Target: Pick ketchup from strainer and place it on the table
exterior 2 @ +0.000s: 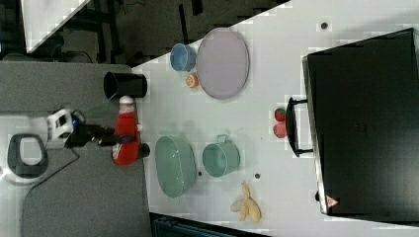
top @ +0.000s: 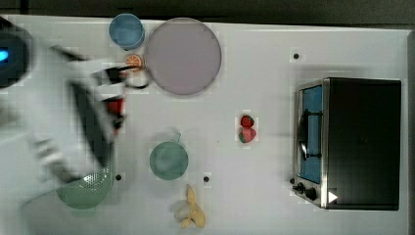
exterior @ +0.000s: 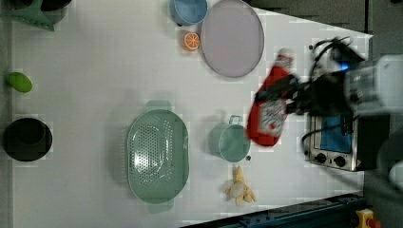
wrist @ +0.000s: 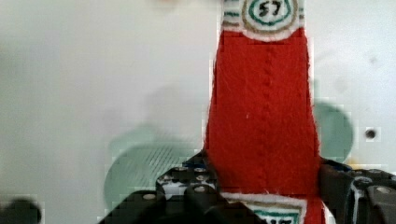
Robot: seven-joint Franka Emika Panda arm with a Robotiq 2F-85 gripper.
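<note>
White table (exterior: 95, 57) with the strainer (exterior: 158, 156) now empty. Gripper (exterior: 290, 97), jaws clamped around the ketchup bottle (exterior: 269, 111), holds it aloft, clear of the strainer. Best lowered gently onto bare table, away from the cup (exterior: 230, 141), before releasing.

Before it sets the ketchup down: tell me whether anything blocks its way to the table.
Nothing visible does. The hand holds the ketchup clear above the table; bare white top lies between the cup and the plate.
</note>
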